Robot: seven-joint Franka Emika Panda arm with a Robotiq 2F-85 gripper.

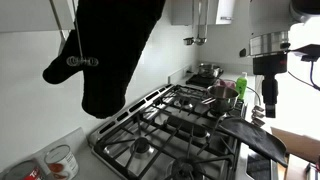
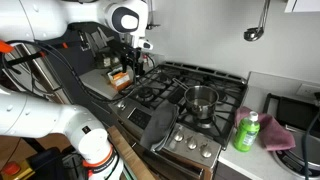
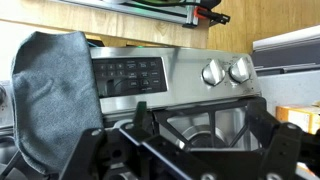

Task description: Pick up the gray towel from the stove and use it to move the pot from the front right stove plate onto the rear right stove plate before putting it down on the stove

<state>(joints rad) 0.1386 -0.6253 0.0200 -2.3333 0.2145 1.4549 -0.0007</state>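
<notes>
The gray towel (image 2: 159, 126) hangs over the stove's front edge, beside the knobs. It also shows at the left of the wrist view (image 3: 50, 100) and in an exterior view (image 1: 250, 138). The steel pot (image 2: 202, 99) stands on a right-hand stove plate, near the green bottle; it also shows in an exterior view (image 1: 207, 72). My gripper (image 2: 134, 62) hangs above the opposite side of the stove, apart from towel and pot. It is open and empty, with its fingers spread wide in the wrist view (image 3: 200, 125). It also shows in an exterior view (image 1: 269, 98).
A black oven mitt (image 1: 110, 50) hangs close to one camera and hides part of the wall. A green bottle (image 2: 247, 132) and a pink cloth (image 2: 281, 136) lie on the counter next to the pot. Black grates (image 2: 165, 90) cover the burners. The knobs (image 3: 226, 70) sit on the front panel.
</notes>
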